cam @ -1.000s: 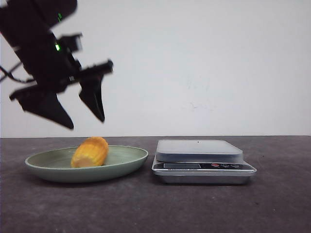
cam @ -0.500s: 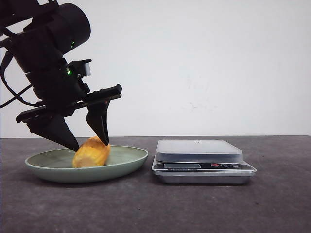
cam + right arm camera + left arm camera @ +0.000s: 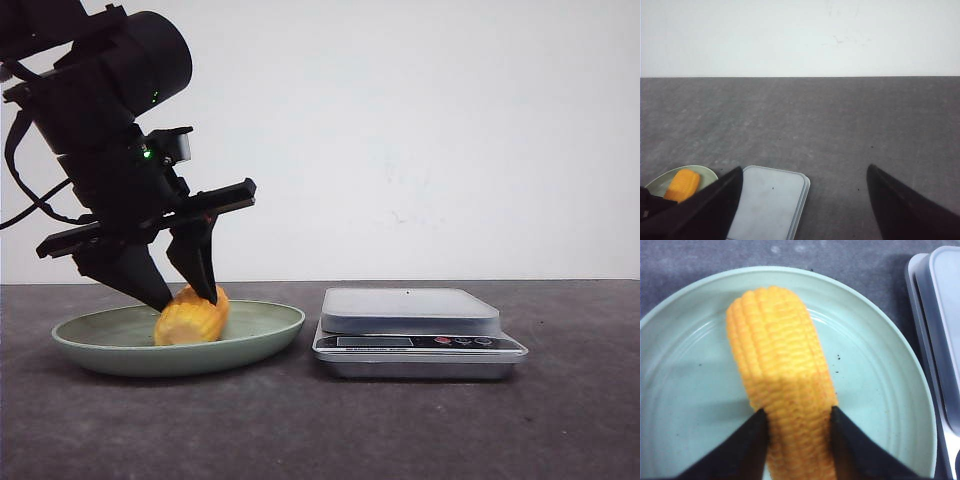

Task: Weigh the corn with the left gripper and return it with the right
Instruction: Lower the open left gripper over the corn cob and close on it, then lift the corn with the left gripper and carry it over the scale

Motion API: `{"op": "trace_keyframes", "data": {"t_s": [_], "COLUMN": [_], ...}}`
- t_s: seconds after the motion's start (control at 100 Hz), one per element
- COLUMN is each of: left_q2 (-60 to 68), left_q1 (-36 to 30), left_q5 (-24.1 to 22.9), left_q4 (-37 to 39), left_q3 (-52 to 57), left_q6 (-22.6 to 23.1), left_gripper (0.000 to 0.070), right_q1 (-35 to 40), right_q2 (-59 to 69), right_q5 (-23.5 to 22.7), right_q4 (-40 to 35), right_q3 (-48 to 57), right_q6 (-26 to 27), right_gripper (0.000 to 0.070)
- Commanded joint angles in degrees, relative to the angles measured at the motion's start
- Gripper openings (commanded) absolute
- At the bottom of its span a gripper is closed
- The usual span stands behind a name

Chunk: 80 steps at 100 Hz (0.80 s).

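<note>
A pale green plate [image 3: 255, 330] holds one corn cob piece [image 3: 190, 314], lying on its side directly under the left gripper [image 3: 184, 297]; the corn is yellow-orange, stubby, with neat kernel rows; the left gripper's two black fingers [image 3: 747, 450] press both its sides, grasping it; beside the plate sits a silver kitchen scale [image 3: 415, 330], display unreadable; the right gripper [image 3: 802, 205] hangs spread apart, holding nothing.
</note>
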Motion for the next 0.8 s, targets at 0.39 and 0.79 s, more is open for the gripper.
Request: {"op": "trace_keyframes", "data": {"t_s": [0.39, 0.79], "left_q2": [-7.0, -1.2], "left_q1": [-1.6, -11.9], "left_q5": [0.2, -0.3], "left_q4": [-10.1, -14.6], "left_q3": [9.4, 27.8], "left_q6": [3.3, 3.6], "left_gripper": [0.0003, 0.0004], "right_q1": [0.2, 0.2], "right_q2": [0.3, 0.3], "right_q5": [0.2, 0.2], "right_q4": [0.6, 0.6], "right_q3": [1.1, 1.1], "right_q6": [-0.4, -0.4], "right_gripper": [0.0495, 0.0495]}}
